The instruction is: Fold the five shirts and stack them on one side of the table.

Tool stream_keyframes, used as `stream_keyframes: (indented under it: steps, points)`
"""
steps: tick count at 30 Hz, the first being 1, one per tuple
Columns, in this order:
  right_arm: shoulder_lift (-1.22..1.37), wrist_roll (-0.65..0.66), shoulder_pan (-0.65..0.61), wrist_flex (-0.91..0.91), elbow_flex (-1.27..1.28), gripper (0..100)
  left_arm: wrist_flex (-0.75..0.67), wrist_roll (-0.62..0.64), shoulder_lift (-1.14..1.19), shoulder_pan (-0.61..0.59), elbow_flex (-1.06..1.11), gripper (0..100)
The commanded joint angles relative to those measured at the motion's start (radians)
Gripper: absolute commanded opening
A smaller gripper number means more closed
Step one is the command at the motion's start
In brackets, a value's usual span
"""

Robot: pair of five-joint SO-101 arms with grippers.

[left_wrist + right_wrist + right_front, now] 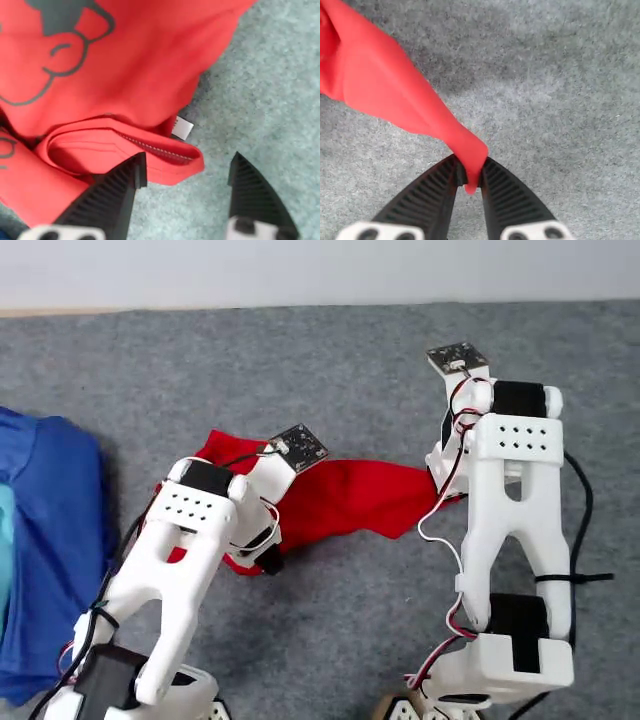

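Note:
A red shirt (345, 500) lies stretched across the middle of the grey table. In the left wrist view its collar (120, 150) with a white tag (183, 128) sits just beyond my left gripper (187, 170), which is open and hovers over the collar edge. A dark cartoon print (60, 30) shows on the red cloth. My right gripper (471, 176) is shut on a corner of the red shirt (385, 90), pulling it into a taut strip. In the high view the right arm (510, 490) stands at the shirt's right end and the left arm (200, 530) at its left.
A blue shirt (50, 540) with a lighter blue piece (5, 550) lies at the table's left edge. Grey carpet-like table surface (350, 370) spreads behind and between the arms.

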Motion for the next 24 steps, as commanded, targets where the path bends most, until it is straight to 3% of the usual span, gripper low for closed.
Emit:
stream_keyframes:
  steps: [1,24]
  points:
    - [-0.058,0.003,0.007,-0.002,-0.012,0.9,-0.017,0.006,-0.031,-0.008,0.022,26]
    - [-0.059,0.002,0.007,0.008,-0.012,0.9,-0.101,0.074,-0.031,-0.009,0.079,20]
